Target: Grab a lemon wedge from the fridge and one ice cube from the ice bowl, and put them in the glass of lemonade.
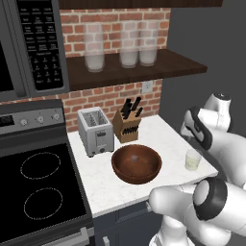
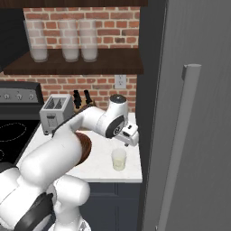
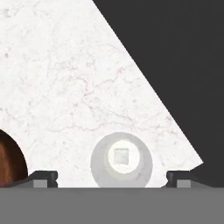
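Note:
The glass of lemonade [image 3: 121,159] stands near the counter's right front corner, directly under my gripper [image 3: 111,177]. A small pale ice cube [image 3: 121,155] lies inside it. My gripper [image 2: 128,136] hovers just above the glass [image 2: 119,159], open, with nothing between its fingertips [image 3: 43,177]. The ice bowl [image 1: 136,164], dark brown wood, sits left of the glass [image 1: 193,159], and a tiny pale cube [image 1: 134,157] rests in it. The fridge [image 2: 198,113] stands to the right with its door shut and its bar handle [image 2: 180,144] facing me. The lemon wedge is out of view.
A toaster [image 1: 96,130] and a knife block [image 1: 127,124] stand behind the bowl against the brick wall. A stove [image 1: 38,187] adjoins the counter [image 1: 103,185] on the left. Frosted jars [image 1: 129,45] line the shelf above. The counter ends close to the glass.

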Available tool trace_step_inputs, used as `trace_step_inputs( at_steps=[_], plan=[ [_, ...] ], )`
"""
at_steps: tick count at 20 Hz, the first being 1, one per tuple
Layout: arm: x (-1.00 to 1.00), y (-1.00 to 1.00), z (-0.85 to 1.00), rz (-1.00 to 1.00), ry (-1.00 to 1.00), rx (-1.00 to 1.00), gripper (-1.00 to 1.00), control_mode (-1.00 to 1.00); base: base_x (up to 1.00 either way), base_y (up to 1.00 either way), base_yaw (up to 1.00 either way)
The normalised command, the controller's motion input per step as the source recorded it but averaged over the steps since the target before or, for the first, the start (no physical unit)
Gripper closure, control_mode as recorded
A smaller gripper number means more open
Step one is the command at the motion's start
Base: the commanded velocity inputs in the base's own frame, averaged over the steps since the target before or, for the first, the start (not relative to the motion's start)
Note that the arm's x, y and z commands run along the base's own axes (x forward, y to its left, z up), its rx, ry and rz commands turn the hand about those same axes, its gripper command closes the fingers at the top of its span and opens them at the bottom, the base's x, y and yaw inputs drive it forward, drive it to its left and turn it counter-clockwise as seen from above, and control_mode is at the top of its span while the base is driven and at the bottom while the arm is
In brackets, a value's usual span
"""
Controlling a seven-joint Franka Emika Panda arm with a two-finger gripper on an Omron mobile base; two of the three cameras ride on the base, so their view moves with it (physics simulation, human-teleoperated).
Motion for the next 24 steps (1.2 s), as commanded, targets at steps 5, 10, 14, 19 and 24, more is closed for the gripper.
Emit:
trace_step_inputs(
  at_steps=[5,10,14,19,24],
  plan=[
    [-0.41,0.43,0.16,0.01,-0.13,0.00,-1.00,-1.00,0.00,0.00,0.00],
    [-0.57,0.80,0.36,0.02,-0.04,-0.05,-1.00,-1.00,0.00,0.00,0.00],
    [-0.60,0.91,0.67,0.01,0.00,-0.16,-1.00,-1.00,0.00,0.00,0.00],
    [-0.47,0.36,0.40,0.08,-0.06,-0.02,-1.00,-1.00,0.00,0.00,0.00],
    [-0.33,0.40,0.22,0.03,-0.11,0.00,-1.00,-1.00,0.00,0.00,0.00]
  ],
)
